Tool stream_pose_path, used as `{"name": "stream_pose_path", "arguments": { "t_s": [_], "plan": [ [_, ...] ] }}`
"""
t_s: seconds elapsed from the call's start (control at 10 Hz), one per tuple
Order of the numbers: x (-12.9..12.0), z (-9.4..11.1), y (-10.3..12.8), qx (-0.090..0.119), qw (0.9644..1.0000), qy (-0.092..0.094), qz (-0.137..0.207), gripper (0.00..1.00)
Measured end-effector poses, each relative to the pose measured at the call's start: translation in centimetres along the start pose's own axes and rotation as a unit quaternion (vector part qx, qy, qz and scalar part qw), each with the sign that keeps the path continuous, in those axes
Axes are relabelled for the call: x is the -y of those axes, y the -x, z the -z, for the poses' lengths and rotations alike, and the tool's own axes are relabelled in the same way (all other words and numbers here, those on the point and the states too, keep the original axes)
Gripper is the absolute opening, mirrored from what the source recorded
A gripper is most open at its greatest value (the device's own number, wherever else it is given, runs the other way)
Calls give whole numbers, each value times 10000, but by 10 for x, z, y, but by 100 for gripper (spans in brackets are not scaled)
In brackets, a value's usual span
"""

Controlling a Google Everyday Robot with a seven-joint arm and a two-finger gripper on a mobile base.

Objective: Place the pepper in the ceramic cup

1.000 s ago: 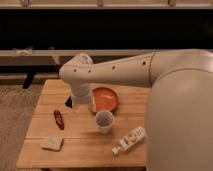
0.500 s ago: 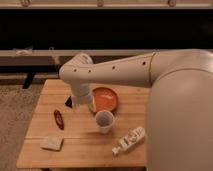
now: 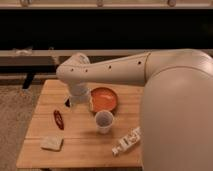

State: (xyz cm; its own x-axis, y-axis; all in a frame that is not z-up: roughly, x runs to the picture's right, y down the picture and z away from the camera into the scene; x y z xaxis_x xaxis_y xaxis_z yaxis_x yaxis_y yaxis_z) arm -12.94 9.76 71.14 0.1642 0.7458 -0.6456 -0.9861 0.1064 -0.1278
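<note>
The pepper (image 3: 58,119), small, dark red and glossy, lies on the left part of the wooden table (image 3: 80,150). The ceramic cup (image 3: 104,121), white-grey and tapered, stands upright near the table's middle, right of the pepper. My gripper (image 3: 80,102) hangs at the end of the white arm over the table's back, between the pepper and the orange plate (image 3: 105,98). It is above and behind the pepper and left of the cup, apart from both.
A white bottle (image 3: 127,141) lies on its side at the front right. A pale flat sponge-like block (image 3: 51,143) sits at the front left. A black phone (image 3: 67,102) peeks out beside the gripper. My large white arm covers the right side.
</note>
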Motion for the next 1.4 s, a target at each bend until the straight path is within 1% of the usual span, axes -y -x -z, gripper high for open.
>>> {"name": "stream_pose_path", "arguments": {
  "t_s": [0.1,0.2,0.3,0.4,0.5,0.6,0.7,0.8,1.0,1.1,1.3,1.4],
  "plan": [
    [-20,-2,11,32,9997,11,255,65],
    [-34,-5,20,52,9991,2,430,65],
    [-61,-10,30,74,9973,9,730,65],
    [-82,-17,37,93,9948,-39,1015,65],
    [-99,-24,39,85,9921,-70,1246,65],
    [-117,-34,38,67,9886,-110,1499,65],
    [-134,-52,36,44,9836,-139,1796,65],
    [-144,-67,34,8,9799,-129,1989,65],
    [-157,-89,34,-79,9763,-133,2158,65],
    [-162,-99,37,-113,9748,-165,2221,65],
    [-167,-108,43,-164,9735,-244,2269,65],
    [-170,-111,46,-173,9733,-260,2272,65]
  ]
}}
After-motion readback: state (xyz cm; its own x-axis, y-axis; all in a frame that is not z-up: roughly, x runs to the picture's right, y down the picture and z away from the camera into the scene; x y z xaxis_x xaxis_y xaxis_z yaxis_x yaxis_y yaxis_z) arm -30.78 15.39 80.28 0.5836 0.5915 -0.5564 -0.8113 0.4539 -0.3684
